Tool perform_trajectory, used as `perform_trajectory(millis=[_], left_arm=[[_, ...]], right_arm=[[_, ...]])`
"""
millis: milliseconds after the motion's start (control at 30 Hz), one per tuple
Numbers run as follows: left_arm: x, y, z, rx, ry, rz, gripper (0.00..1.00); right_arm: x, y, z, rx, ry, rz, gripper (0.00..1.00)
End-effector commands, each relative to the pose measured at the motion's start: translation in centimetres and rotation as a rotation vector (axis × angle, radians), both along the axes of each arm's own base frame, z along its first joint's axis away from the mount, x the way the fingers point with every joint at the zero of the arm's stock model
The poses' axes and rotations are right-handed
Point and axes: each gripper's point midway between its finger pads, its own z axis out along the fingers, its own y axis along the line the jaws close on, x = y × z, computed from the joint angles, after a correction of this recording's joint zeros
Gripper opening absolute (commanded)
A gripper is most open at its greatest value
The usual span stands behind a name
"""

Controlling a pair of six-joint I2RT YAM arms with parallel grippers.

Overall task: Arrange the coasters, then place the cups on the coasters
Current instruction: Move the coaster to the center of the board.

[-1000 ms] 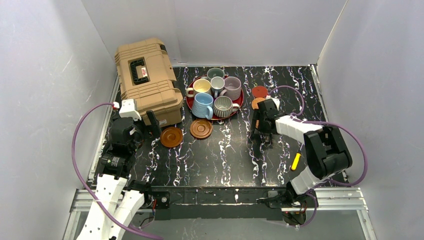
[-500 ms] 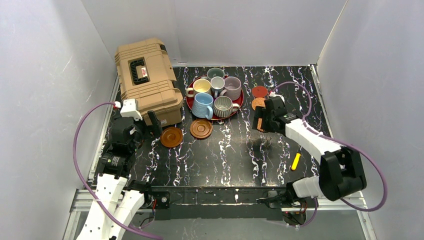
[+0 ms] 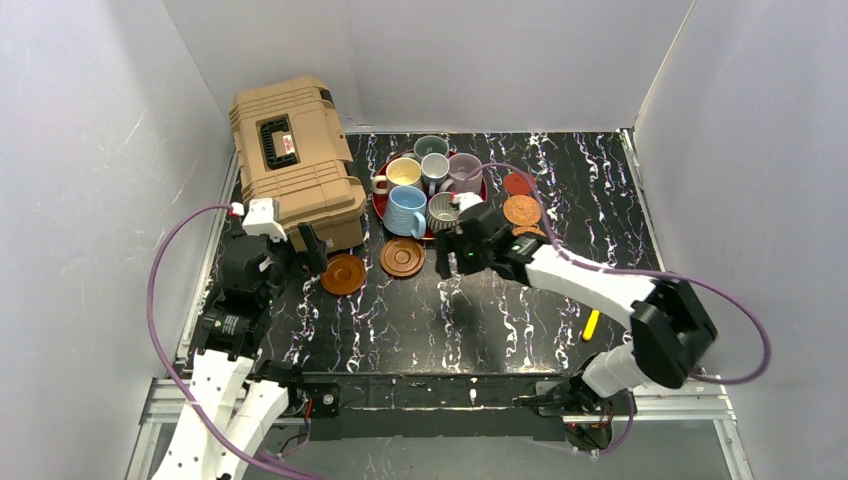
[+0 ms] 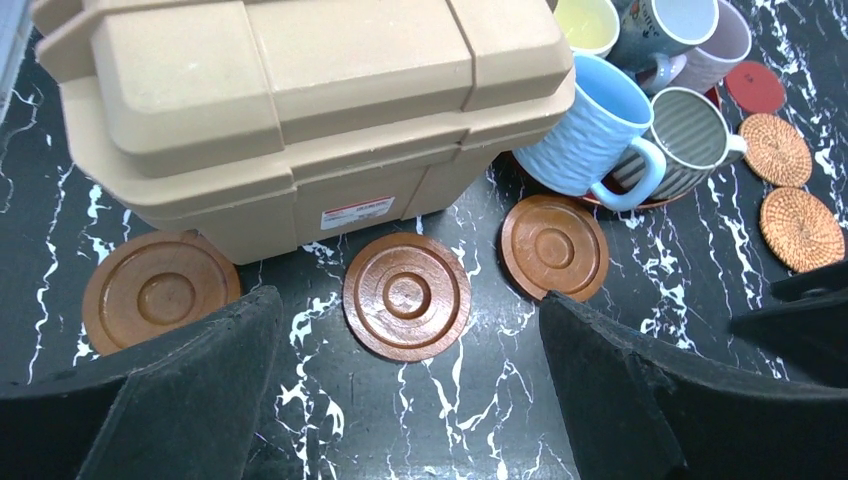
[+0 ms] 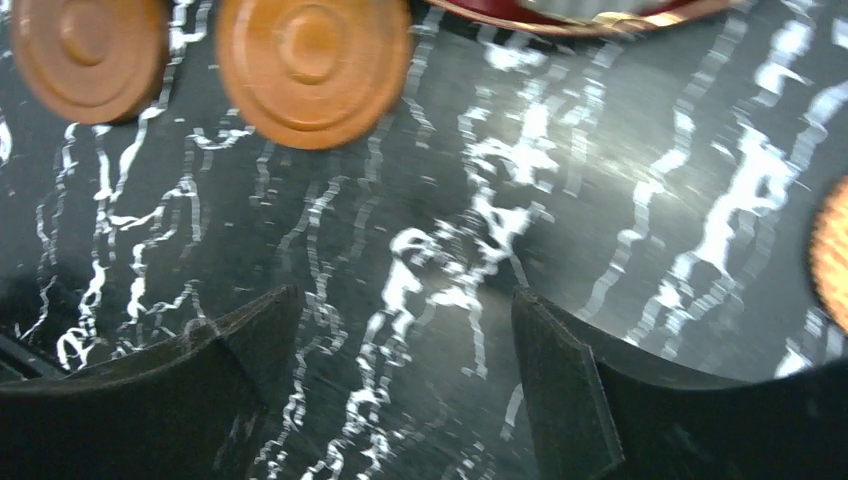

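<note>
Six cups stand together on a red tray (image 3: 379, 206), among them a light blue one (image 3: 405, 210) and a ribbed grey one (image 4: 685, 140). Three brown wooden coasters (image 4: 160, 292) (image 4: 407, 296) (image 4: 554, 246) lie in a row before the case. Two orange woven coasters (image 4: 776, 149) (image 4: 800, 229) and a pinkish-red coaster (image 3: 515, 184) lie right of the tray. My left gripper (image 4: 405, 335) hangs open above the middle wooden coaster. My right gripper (image 3: 452, 262) (image 5: 402, 310) is open and holds nothing, low over bare table just in front of the tray.
A tan hard case (image 3: 295, 160) fills the back left, and its front overhangs the leftmost wooden coaster. A small yellow object (image 3: 591, 323) lies near the right arm's base. White walls enclose the black marbled table (image 3: 420, 320).
My right arm has swung left, from beside the orange woven coasters to the front of the tray. Both woven coasters now show. The left arm has not moved.
</note>
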Motion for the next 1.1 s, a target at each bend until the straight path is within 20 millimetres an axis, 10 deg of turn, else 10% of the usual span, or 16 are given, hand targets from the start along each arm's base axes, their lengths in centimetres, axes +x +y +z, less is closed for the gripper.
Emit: perform_trajectory(millis=[0,400,1067], left_arm=[[-0.3,0.8,1.0,0.007,-0.040,0.044,0.99],[-0.1,-0.1,1.1,-0.002,-0.046,-0.010,0.99],[0.0,-1.2,1.1,-0.008,-0.051,-0.077,0.99]], right_arm=[[0.3,7.4,2.0,0.068,-0.089,0.144,0.83],[2.0,17.2,-2.7,-0.036,-0.072,0.271,0.75],[3.5,15.9,-7.7,-0.172,-0.042,0.222,0.70]])
